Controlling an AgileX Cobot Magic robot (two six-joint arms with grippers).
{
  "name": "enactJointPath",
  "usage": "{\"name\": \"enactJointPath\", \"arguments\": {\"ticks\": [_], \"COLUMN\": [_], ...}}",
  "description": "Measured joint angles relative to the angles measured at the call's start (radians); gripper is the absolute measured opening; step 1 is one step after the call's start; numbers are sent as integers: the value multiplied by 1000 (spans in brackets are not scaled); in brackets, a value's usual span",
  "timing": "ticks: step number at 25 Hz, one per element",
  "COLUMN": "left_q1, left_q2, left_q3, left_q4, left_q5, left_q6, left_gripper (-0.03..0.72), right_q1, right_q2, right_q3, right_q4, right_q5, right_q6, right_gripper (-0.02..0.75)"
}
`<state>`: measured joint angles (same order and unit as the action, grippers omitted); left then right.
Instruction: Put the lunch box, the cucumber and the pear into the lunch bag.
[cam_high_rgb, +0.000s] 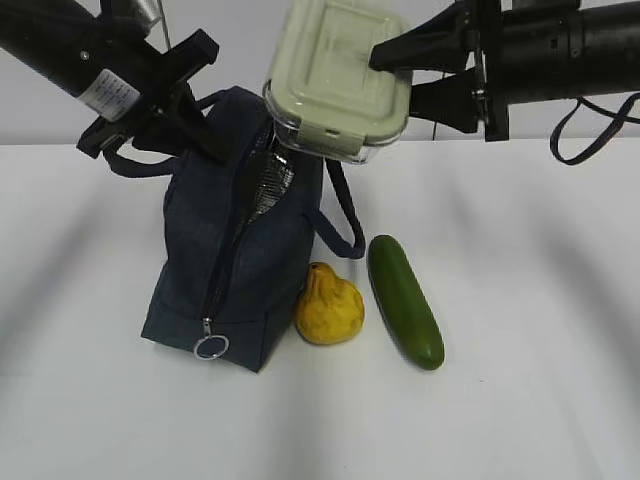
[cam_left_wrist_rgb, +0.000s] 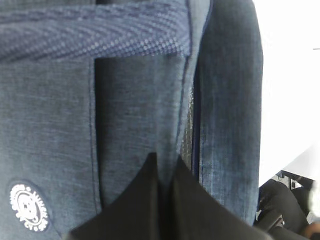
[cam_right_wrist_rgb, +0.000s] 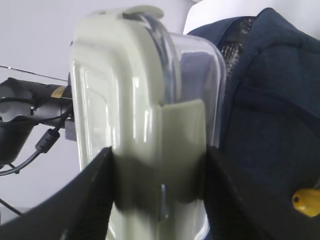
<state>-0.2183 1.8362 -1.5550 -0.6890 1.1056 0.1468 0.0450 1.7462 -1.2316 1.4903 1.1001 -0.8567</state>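
right gripper (cam_high_rgb: 425, 75): clamped on lunch box (cam_high_rgb: 335, 80) (lid side) | left gripper (cam_high_rgb: 195, 130): pinching lunch bag (cam_high_rgb: 235, 260) fabric

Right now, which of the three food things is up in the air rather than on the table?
The lunch box with the pale green lid: the right gripper holds it above the open bag. The pear and cucumber lie on the table.

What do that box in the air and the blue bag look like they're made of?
The lunch box looks like plastic: a glossy clear body with reflections and a matte sage-green clip lid. The lunch bag seems to be woven, denim-like navy fabric, with a shiny silver foil lining in its opening and a metal-looking zipper ring.
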Motion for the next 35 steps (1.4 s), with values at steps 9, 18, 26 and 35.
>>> {"name": "enactJointPath", "arguments": {"ticks": [9, 18, 26, 35], "left_q1": [0, 0, 0, -5], "left_q2": [0, 0, 1, 1], "left_q3": [0, 0, 0, 0], "left_q4": [-1, -44, -216, -291], "left_q5": [-3, -4, 3, 11], "left_q6": [1, 19, 101, 139], "left_gripper": [1, 1, 1, 1], "right_q1": [70, 70, 116, 192], "right_q2": [74, 123, 163, 224], "right_q3": [-2, -2, -53, -237], "right_q4": [-16, -160, -164, -189], "right_q5": [-34, -123, -146, -139], "right_q6": [33, 164, 207, 267], "right_gripper": [381, 381, 381, 381]}}
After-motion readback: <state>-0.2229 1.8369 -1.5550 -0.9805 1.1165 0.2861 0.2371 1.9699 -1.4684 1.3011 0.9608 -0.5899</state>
